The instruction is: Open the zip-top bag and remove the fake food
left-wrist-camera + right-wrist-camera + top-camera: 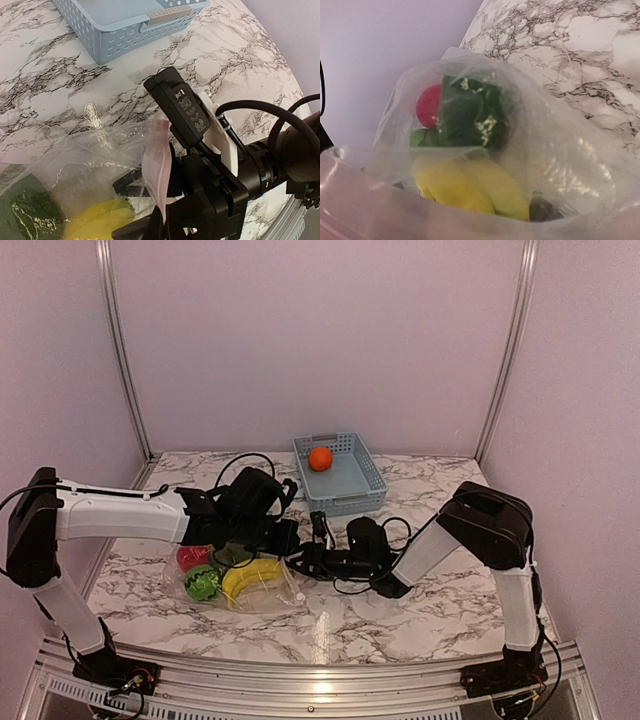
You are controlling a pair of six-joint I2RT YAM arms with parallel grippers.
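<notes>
The clear zip-top bag point(272, 596) lies at the front left of the table. It holds the yellow banana point(250, 577), the pink-red fruit point(191, 557), the green striped ball point(202, 583) and the dark green vegetable point(235, 554). My left gripper point(272, 536) is shut on the whitish zip strip point(157, 165), which stands upright from its jaws. My right gripper point(303, 562) meets the bag's right end, open at the mouth's edge. In the right wrist view the plastic point(560, 150) covers its jaws and only a dark fingertip point(543, 208) shows. The orange ball point(320, 458) sits in the basket.
The light blue lattice basket point(345, 495) stands behind the two grippers at the centre back. The right arm's wrist camera housing point(182, 105) is close in front of the left wrist. Loose black cables point(240, 462) loop above the left arm.
</notes>
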